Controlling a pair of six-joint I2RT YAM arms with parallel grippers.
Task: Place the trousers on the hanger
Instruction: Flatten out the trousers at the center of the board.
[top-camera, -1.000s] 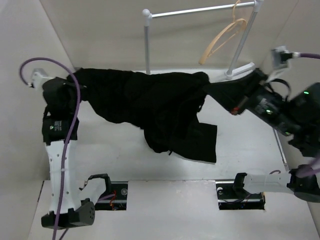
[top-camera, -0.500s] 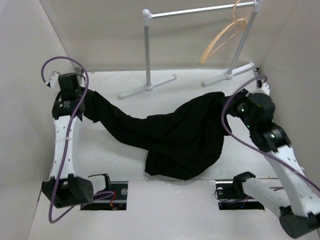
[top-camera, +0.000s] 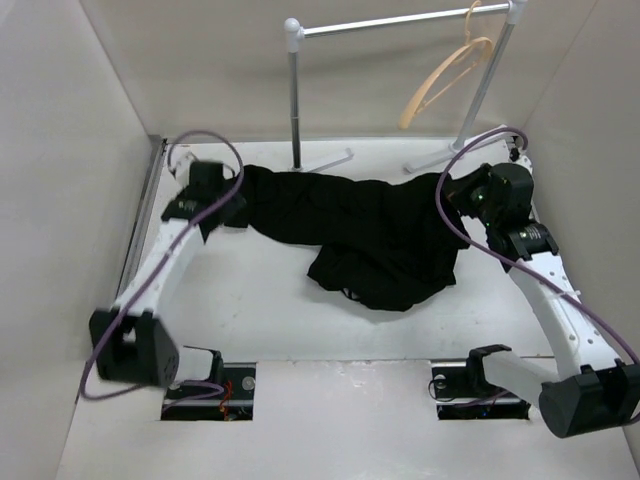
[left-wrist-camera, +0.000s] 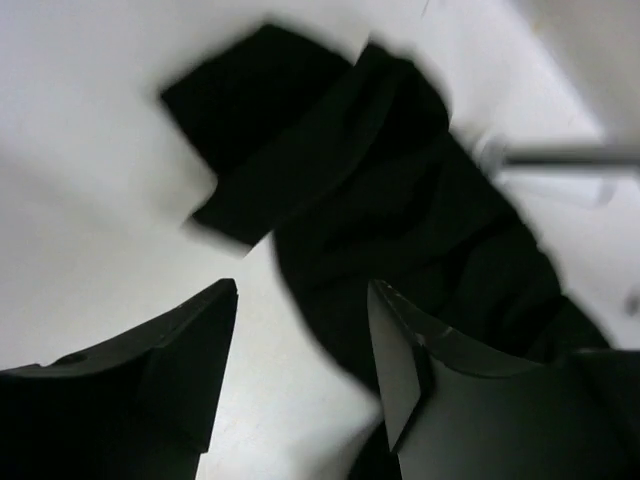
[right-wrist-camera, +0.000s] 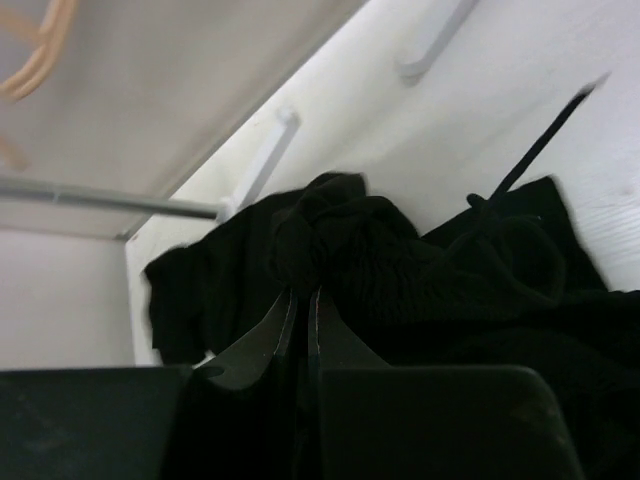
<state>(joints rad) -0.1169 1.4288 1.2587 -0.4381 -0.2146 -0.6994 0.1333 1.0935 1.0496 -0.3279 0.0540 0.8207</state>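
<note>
My right gripper (right-wrist-camera: 303, 300) clamps the big black fabric trousers (top-camera: 370, 225); left gripper (left-wrist-camera: 300, 300) parted, empty. I'd regrip the loose end squarely; then lift toward the thin tan wooden hanger (top-camera: 432, 80).

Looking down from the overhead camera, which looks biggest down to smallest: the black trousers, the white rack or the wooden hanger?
1. Trousers and rack: they span about the same stretch of the picture, so I won't rank them. The trousers fill far more area.
2. Hanger: clearly smallest.
</note>
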